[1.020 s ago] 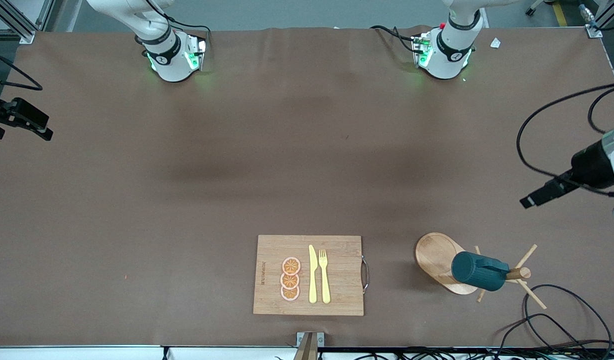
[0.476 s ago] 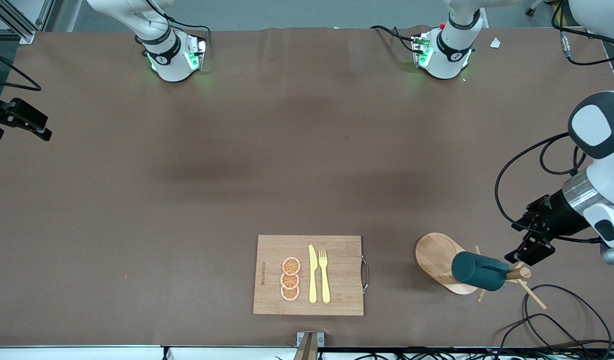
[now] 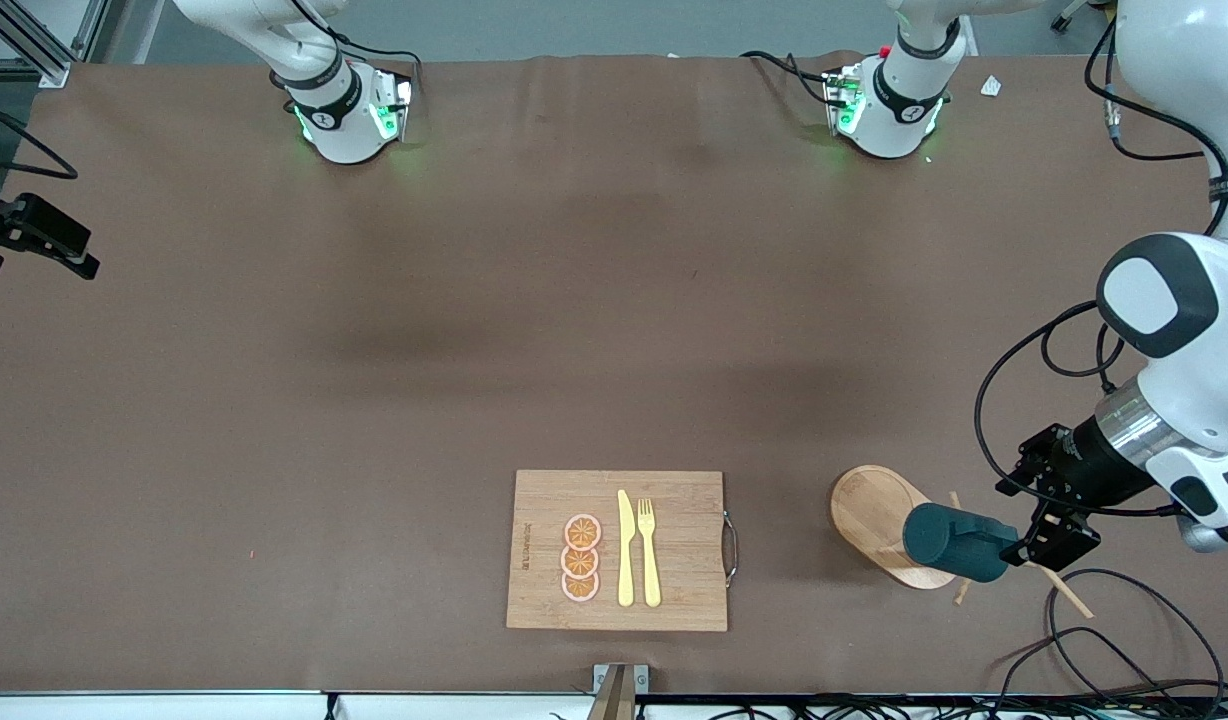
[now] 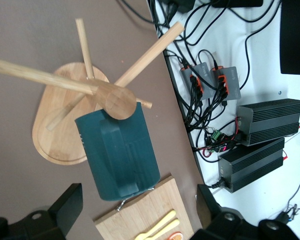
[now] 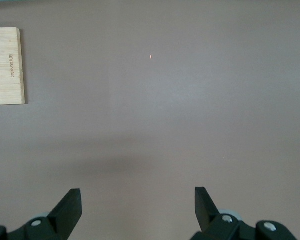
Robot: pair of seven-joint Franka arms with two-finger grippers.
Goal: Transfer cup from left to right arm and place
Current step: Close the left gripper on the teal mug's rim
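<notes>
Brown table (image 3: 374,400) fills the view. Left arm (image 3: 1174,330) reaches in from its end of the table. Cutting board (image 3: 619,550) lies at the front-camera edge, carrying a yellow knife (image 3: 625,548), yellow fork (image 3: 649,550) and three orange slices (image 3: 580,558). Wooden peg rack (image 3: 884,522) stands toward the left arm's end, beside the board. Cup (image 3: 954,542), dark teal, hangs tilted on a rack peg. Left gripper (image 3: 1042,505) hovers over the rack top just beside the cup, fingers apart, holding nothing. Right gripper (image 5: 137,205) waits over bare table, fingers apart, empty.
</notes>
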